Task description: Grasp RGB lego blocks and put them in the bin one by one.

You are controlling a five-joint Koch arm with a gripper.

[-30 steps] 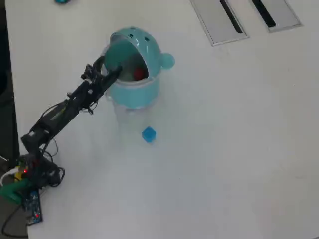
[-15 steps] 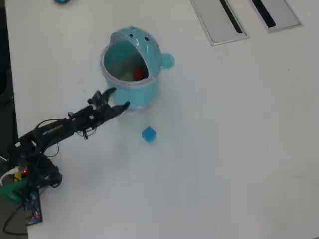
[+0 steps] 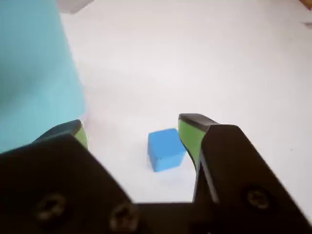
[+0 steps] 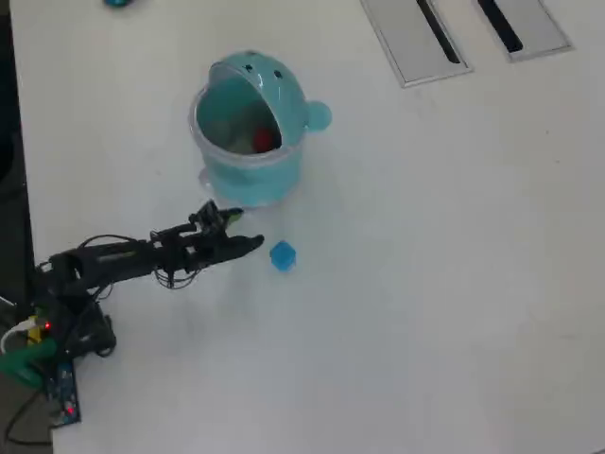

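Note:
A blue lego block point(image 4: 282, 255) point(image 3: 165, 149) lies on the white table just below the teal bin point(image 4: 250, 132) in the overhead view. The bin's domed lid stands open and a red block point(image 4: 264, 141) shows inside. My gripper point(image 4: 244, 230) point(image 3: 132, 132) is open, low over the table just left of the blue block. In the wrist view the block sits ahead between the green-padded fingers point(image 3: 189, 138), close to the right one, touching neither. The bin wall point(image 3: 34, 73) fills the upper left of that view. No yellow-green block shows.
Two grey slotted panels point(image 4: 416, 38) point(image 4: 525, 24) are set into the table at the far top right. The arm's base and a circuit board point(image 4: 59, 383) sit at the lower left edge. A small teal thing point(image 4: 115, 3) lies at the top edge.
The gripper has left the bin's opening, swung down across its front and dropped low over the table beside the blue block. The blue block has not moved.

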